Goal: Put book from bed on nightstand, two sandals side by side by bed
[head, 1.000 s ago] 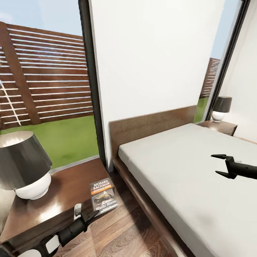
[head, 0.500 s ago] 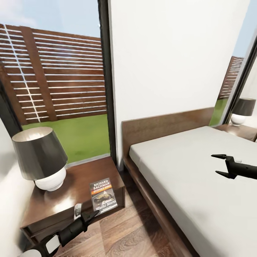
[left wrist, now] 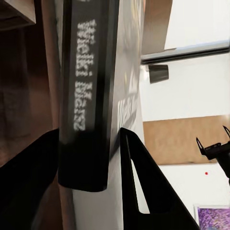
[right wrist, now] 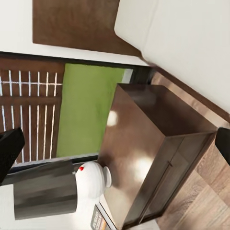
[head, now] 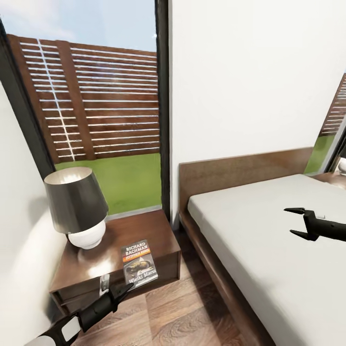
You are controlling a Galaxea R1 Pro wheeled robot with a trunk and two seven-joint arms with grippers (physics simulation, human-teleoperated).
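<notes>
I hold the book (head: 139, 264) clamped roughly flat in my left tool (head: 117, 291), in front of the nightstand (head: 144, 229) beside the bed (head: 250, 226), ready to lay it there. My right tool (head: 297, 221) hangs wide above the bed, out of the way.

On the low dark brown wooden nightstand (head: 144, 230), the grey-shaded lamp with a white round base (head: 79, 211) takes up the back corner by the white wall. The glossy top beside it, toward the bed, lies bare. A strip of brown wood-plank floor (head: 192, 298) runs open between the nightstand and the dark wood bed frame (head: 211, 274).
</notes>
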